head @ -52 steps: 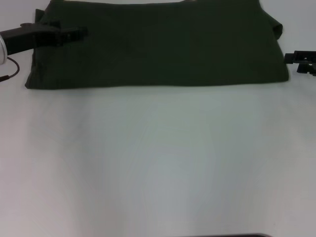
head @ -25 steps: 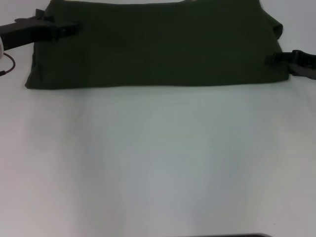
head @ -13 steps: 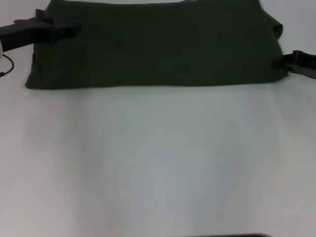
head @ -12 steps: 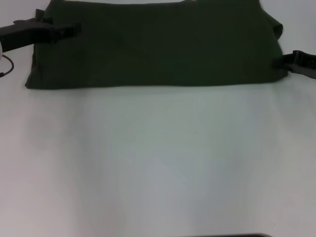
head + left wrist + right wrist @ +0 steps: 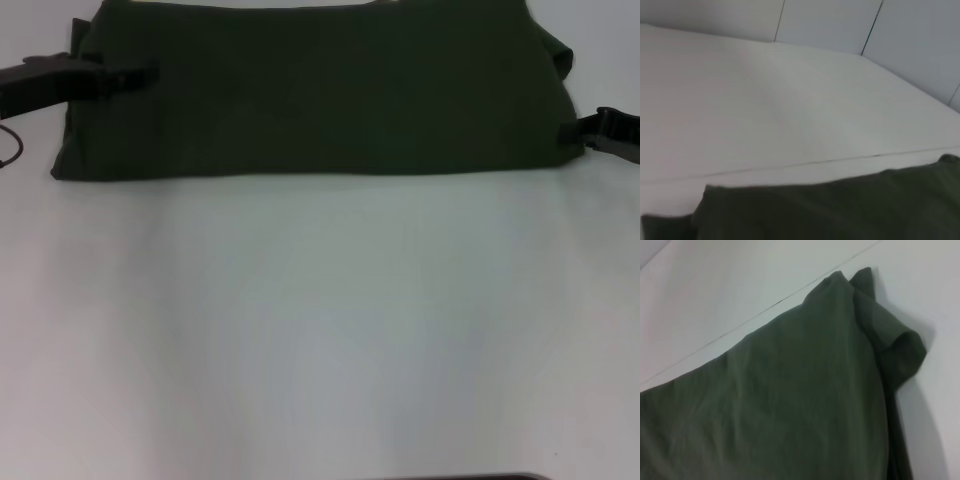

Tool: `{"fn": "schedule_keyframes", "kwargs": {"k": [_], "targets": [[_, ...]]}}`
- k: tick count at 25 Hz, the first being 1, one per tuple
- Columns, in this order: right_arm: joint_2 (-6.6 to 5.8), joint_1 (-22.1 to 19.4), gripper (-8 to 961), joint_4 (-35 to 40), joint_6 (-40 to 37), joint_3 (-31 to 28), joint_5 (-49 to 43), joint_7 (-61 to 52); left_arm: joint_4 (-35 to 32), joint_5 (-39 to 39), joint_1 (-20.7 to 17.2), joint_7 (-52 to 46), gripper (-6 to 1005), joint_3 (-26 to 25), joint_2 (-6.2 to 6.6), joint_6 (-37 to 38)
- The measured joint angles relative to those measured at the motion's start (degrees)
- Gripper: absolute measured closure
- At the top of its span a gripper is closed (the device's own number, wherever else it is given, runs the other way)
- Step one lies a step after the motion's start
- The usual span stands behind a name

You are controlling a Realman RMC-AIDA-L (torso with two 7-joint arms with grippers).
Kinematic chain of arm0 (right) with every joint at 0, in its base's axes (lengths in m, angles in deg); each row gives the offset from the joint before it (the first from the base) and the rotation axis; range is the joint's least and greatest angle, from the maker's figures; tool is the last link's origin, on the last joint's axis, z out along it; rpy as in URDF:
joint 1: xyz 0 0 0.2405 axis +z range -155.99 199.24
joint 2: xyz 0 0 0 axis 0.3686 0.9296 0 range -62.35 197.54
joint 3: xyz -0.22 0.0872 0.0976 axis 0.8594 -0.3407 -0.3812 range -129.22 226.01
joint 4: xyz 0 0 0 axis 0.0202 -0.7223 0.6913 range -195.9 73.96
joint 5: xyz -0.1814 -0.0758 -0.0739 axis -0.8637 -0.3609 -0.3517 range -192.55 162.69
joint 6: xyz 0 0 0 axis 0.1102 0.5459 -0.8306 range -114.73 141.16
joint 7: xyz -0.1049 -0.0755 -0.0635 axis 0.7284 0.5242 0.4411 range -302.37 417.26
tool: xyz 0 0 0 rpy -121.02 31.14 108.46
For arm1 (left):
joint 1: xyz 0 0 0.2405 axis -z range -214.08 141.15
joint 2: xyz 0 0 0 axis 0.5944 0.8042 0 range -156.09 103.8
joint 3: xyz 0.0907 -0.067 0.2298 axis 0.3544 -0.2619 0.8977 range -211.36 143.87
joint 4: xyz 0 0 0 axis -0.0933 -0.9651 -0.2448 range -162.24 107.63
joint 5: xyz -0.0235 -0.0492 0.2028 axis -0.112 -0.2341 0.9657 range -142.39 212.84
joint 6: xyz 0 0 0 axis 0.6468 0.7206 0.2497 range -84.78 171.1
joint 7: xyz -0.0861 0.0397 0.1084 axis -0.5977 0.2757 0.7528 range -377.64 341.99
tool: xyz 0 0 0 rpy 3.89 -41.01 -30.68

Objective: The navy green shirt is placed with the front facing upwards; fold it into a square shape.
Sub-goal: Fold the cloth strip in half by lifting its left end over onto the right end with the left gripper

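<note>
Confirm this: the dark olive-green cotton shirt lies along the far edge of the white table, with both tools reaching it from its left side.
Not quite. In the head view, only the left tool reaches the dark olive-green cotton shirt from its left side; the right tool comes from the right. The rest holds.

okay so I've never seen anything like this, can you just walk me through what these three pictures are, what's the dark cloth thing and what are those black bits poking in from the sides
These are three cameras on one two-armed robot. The head view looks down from the robot's head at a white table. The other two views come from cameras on its wrists.

The dark cloth is the navy green shirt, lying flat at the far side of the table as a wide folded band. Only plain fabric faces up.

The black bits are the robot's grasping parts. The left end effector reaches over the shirt's left edge. The right end effector sits at the shirt's right edge. Whether either is gripping cloth cannot be made out.

The right wrist view shows a bunched sleeve close up. The left wrist view shows the shirt's edge and bare table beyond.
</note>
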Motion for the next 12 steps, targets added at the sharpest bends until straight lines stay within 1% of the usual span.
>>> {"fn": "schedule_keyframes", "kwargs": {"k": [2,6,12], "targets": [[-0.02,-0.05,939,0.0,-0.11,-0.21,0.0,0.18,-0.03,2.01,0.0,-1.73,91,-0.1,0.23,-0.05],[-0.09,-0.06,938,0.0,-0.34,-0.26,0.01,0.24,-0.57,6.2,0.11,-7.16,91,-0.13,1.15,1.14],[-0.19,-0.13,938,0.4,-0.77,-0.31,0.09,0.25,-1.63,9.9,0.45,-13.09,91,-1.11,3.1,6.17]]}}
